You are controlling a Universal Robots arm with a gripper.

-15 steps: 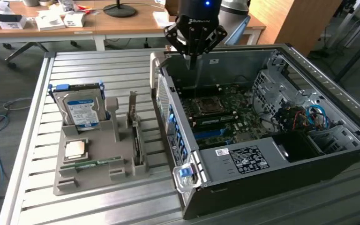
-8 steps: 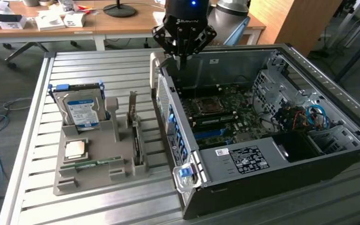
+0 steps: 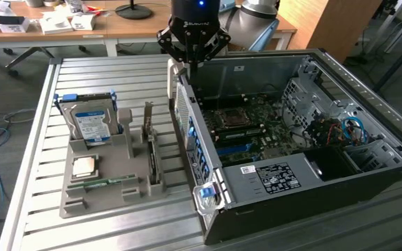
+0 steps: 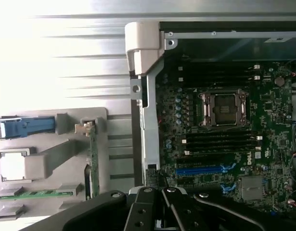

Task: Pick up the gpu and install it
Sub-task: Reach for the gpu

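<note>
GPU [image 3: 150, 150] upright in holder [image 3: 82, 203], gripper [image 3: 192, 61] closed abv PC case [image 3: 313, 201]

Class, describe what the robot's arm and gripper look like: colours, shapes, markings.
The gripper is black, with angular bar linkages joined by round pins and pale lettering across its body. A small blue light glows on the black wrist above. The arm is rounded, silver-grey tubing.
</note>
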